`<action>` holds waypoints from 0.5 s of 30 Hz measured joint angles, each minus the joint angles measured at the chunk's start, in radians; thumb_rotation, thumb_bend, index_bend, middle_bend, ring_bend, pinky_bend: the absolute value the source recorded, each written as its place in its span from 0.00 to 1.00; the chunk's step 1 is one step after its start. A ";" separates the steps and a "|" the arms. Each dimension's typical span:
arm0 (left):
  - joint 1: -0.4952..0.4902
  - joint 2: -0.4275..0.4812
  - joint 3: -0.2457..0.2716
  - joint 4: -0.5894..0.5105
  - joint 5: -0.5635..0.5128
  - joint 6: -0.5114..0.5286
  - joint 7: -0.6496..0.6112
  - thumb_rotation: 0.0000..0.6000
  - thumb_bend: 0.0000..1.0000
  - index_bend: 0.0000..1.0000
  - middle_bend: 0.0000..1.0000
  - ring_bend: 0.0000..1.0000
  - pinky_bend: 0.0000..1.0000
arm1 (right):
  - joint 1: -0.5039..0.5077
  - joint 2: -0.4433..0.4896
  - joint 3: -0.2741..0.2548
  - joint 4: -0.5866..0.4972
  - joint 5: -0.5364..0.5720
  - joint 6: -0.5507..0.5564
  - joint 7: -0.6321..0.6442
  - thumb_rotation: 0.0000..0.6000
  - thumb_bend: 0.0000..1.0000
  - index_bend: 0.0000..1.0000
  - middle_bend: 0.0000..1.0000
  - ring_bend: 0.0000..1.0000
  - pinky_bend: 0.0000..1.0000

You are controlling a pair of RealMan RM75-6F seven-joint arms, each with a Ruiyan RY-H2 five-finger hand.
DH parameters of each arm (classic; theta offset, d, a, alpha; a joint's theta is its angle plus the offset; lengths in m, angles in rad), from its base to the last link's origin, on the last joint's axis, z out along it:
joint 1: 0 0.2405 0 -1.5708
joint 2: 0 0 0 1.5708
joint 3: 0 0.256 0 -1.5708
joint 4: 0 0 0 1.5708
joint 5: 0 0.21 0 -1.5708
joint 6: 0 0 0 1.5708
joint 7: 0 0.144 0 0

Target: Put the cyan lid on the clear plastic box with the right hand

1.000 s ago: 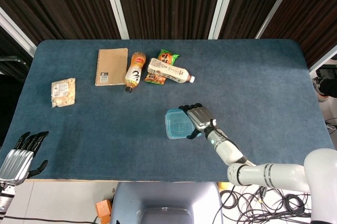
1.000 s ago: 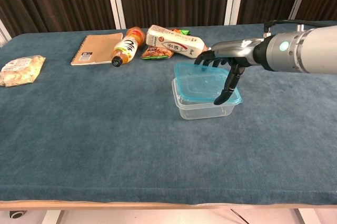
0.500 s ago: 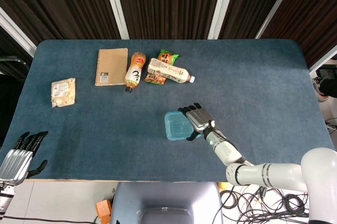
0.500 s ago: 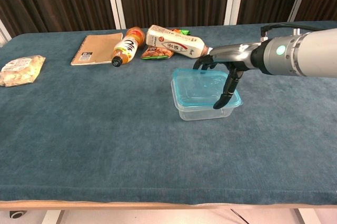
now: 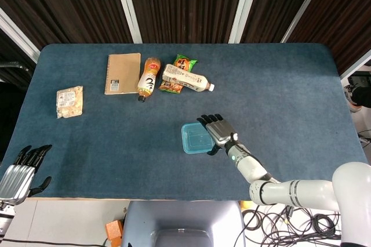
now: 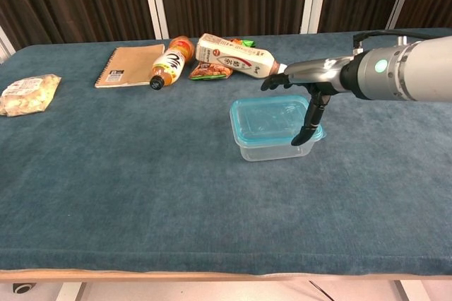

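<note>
Cyan lid (image 6: 267,116) now lies flat on top of the clear plastic box (image 6: 272,147), which stands on the table (image 5: 278,96) toward its near edge, a little right of centre; in the chest view the lid's rim looks level and roughly lined up with the box rim all round, though I cannot tell whether it has clicked down. My right hand (image 6: 308,89) is over the box's right end, so the lid lies left of and below the palm; fingers extend leftward over the lid's far right part, thumb (image 6: 309,121) hangs down along the box's right wall, at or just beside the lid's right edge; whether anything is pinched I cannot tell. Lid's long axis runs left-right along the table's near edge, at a slant to my forearm. Judgement: what remains is a downward press, not a sideways shift. Left hand (image 5: 23,171) idles off the near left corner, fingers loosely together, holding nothing; right is far nearer.
</note>
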 measured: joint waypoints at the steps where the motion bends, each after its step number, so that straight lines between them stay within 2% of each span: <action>1: 0.001 0.001 0.000 -0.002 0.000 0.002 0.001 1.00 0.32 0.00 0.12 0.15 0.09 | -0.002 0.006 -0.001 -0.006 -0.006 0.002 0.001 1.00 0.04 0.01 0.01 0.00 0.00; 6: 0.008 0.006 -0.002 -0.007 -0.001 0.014 0.001 1.00 0.32 0.00 0.12 0.15 0.09 | -0.023 0.041 0.000 -0.048 -0.068 0.018 0.022 1.00 0.06 0.04 0.00 0.00 0.00; 8: 0.008 0.006 -0.002 -0.007 -0.002 0.012 -0.001 1.00 0.32 0.00 0.12 0.15 0.09 | -0.040 0.066 -0.002 -0.070 -0.114 0.024 0.038 1.00 0.13 0.11 0.00 0.00 0.00; 10: 0.007 0.005 -0.001 -0.007 -0.002 0.009 0.000 1.00 0.32 0.00 0.12 0.15 0.09 | -0.059 0.093 -0.008 -0.089 -0.163 0.029 0.053 1.00 0.30 0.22 0.00 0.00 0.00; 11: 0.006 0.004 -0.001 -0.006 0.000 0.006 0.002 1.00 0.32 0.00 0.12 0.15 0.09 | -0.068 0.104 -0.012 -0.095 -0.182 0.031 0.058 1.00 0.35 0.25 0.00 0.00 0.00; 15: 0.001 0.001 0.001 -0.010 0.006 0.001 0.009 1.00 0.32 0.00 0.12 0.15 0.09 | -0.094 0.126 -0.036 -0.088 -0.215 0.033 0.065 1.00 0.48 0.29 0.00 0.00 0.00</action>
